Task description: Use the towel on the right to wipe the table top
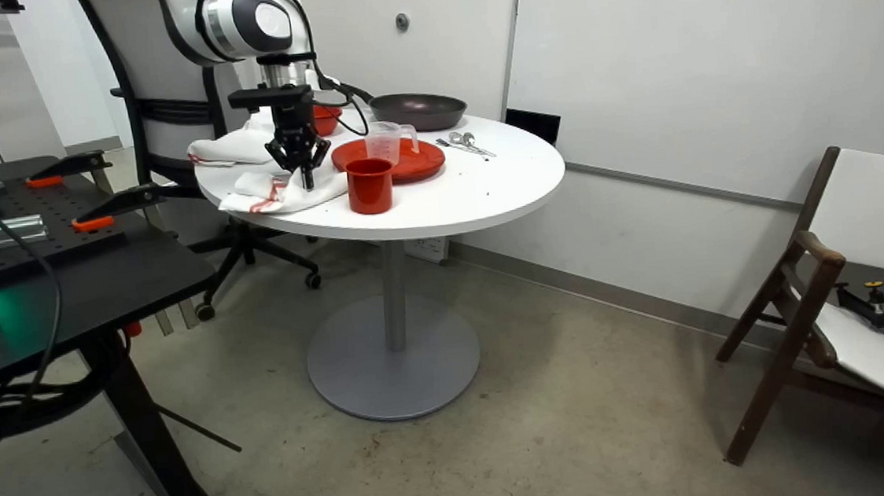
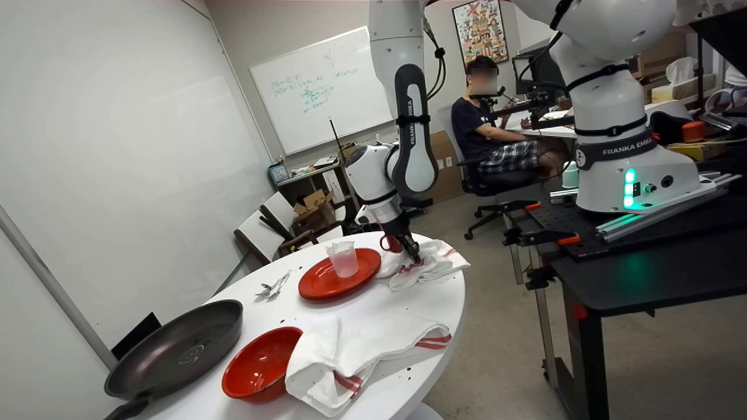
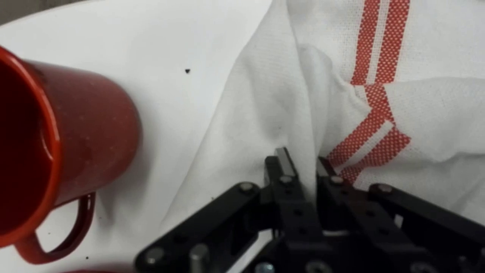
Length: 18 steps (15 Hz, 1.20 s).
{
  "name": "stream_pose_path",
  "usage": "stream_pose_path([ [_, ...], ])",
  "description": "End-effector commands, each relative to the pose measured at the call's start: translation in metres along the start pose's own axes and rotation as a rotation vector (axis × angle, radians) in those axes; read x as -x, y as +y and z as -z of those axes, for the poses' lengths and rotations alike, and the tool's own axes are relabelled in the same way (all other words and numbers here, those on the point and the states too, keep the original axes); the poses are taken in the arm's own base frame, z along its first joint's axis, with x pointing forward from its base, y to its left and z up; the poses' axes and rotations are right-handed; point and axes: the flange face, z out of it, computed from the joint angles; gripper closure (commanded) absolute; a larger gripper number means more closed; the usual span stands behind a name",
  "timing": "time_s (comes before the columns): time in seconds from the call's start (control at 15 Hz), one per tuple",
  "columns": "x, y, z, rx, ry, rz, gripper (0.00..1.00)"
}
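Note:
The round white table top [image 1: 499, 168] shows in both exterior views [image 2: 257, 321], with small dark specks on it in the wrist view [image 3: 187, 71]. A white towel with red stripes [image 1: 327, 192] lies crumpled near its edge, beside a red mug [image 1: 370, 186]. This towel also shows in an exterior view [image 2: 437, 267] and fills the right of the wrist view [image 3: 435, 121]. My gripper [image 3: 303, 163] points down into the towel, and its fingers are close together with a raised fold pinched between them. The fingertips' lower ends are partly hidden by cloth.
The mug [image 3: 94, 129] stands just left of the towel in the wrist view. Red plates [image 2: 318, 283] hold a clear measuring cup [image 2: 344, 261]. Cutlery [image 2: 272, 287], a frying pan [image 2: 181, 344], a red bowl [image 2: 257, 373] and another striped towel [image 2: 373, 344] lie on the table.

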Motion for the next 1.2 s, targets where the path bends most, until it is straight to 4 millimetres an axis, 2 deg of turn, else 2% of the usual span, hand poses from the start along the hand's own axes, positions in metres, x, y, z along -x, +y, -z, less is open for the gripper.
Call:
stream_pose_path([
  [0.0, 0.009, -0.026, -0.003, -0.027, -0.031, -0.027, 0.97],
  [0.33, 0.029, -0.056, 0.014, -0.059, -0.013, -0.079, 0.97],
  [0.8, 0.056, -0.097, 0.019, -0.084, -0.019, -0.066, 0.97],
  [0.93, 0.052, -0.107, 0.025, -0.089, 0.037, -0.001, 0.97],
  [1.13, 0.029, -0.128, 0.050, -0.100, 0.166, 0.067, 0.97],
])
